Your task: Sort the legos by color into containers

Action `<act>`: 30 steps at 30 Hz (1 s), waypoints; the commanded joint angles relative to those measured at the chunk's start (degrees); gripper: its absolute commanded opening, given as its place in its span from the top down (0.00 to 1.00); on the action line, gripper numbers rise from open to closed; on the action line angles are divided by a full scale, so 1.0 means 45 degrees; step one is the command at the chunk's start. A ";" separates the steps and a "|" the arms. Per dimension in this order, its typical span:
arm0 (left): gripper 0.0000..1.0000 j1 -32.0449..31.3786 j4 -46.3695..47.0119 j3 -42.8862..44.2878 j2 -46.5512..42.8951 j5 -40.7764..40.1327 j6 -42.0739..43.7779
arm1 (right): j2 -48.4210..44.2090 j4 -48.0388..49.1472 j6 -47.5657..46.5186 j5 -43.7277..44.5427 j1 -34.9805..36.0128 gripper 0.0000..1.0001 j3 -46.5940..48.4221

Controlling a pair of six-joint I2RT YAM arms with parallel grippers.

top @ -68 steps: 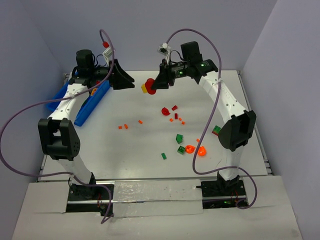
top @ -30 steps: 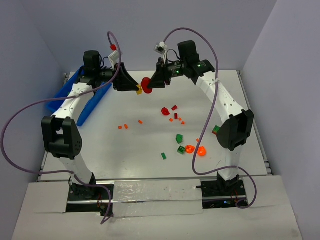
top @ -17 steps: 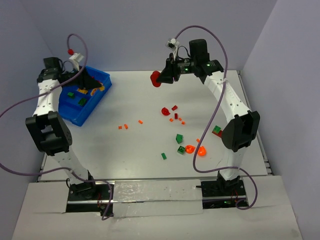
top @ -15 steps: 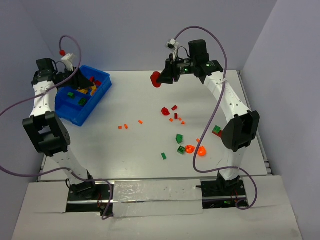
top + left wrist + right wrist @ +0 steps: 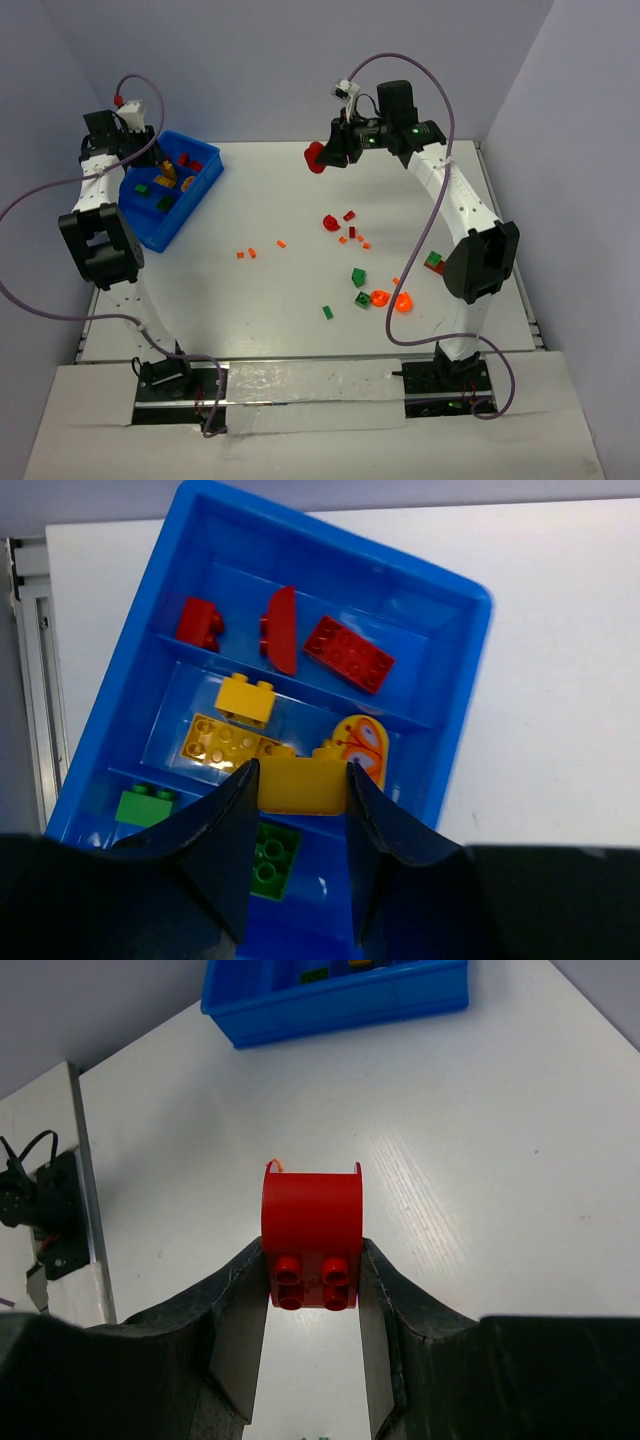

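My left gripper (image 5: 302, 785) is shut on a yellow brick (image 5: 300, 783) and hangs over the blue container (image 5: 470, 680), above its middle compartment. In the top view the left gripper (image 5: 150, 158) sits over the container (image 5: 150, 228) at the far left. The container holds red legos (image 5: 348, 654) in one compartment, yellow ones (image 5: 246, 698) in the middle and green ones (image 5: 268, 855) in the nearest. My right gripper (image 5: 312, 1280) is shut on a red curved brick (image 5: 312, 1235), raised above the far middle of the table (image 5: 316, 157).
Loose legos lie mid-table: a red piece (image 5: 331, 222), small orange bits (image 5: 247, 254), green bricks (image 5: 358, 277), two translucent orange pieces (image 5: 391, 299) and a small green one (image 5: 327, 312). Another green and red brick (image 5: 432, 262) lies beside the right arm.
The left arm has swung from the table's far middle, where both grippers met, back left over the container with the yellow brick. The right gripper, still holding the red brick, shifted slightly right.
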 commanded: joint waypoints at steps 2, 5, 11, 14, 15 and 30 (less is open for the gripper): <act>0.99 -0.0314 0.0786 0.0716 0.0720 -0.0750 0.0009 | -0.0062 0.0120 -0.0306 0.0351 0.0099 1.00 0.0123; 0.97 -0.0425 0.0885 0.0830 0.1073 -0.0747 0.0031 | 0.0020 0.0100 -0.0307 0.0460 0.0171 1.00 0.0215; 0.80 -0.0541 0.0347 0.1272 0.1761 -0.0993 0.0145 | 0.0208 0.0136 -0.0269 0.0649 0.0340 1.00 0.0424; 0.55 -0.0532 0.0257 0.0996 0.1569 -0.1021 0.0197 | 0.0242 0.0302 -0.0137 0.0990 0.0466 1.00 0.0437; 0.48 -0.0541 0.0270 0.0819 0.1440 -0.0946 0.0232 | 0.0259 0.0420 -0.0080 0.1188 0.0528 1.00 0.0446; 0.28 -0.1352 0.1808 -0.0674 -0.2042 0.9608 -0.3449 | 0.1077 0.1448 0.0595 0.0307 0.1499 1.00 0.1533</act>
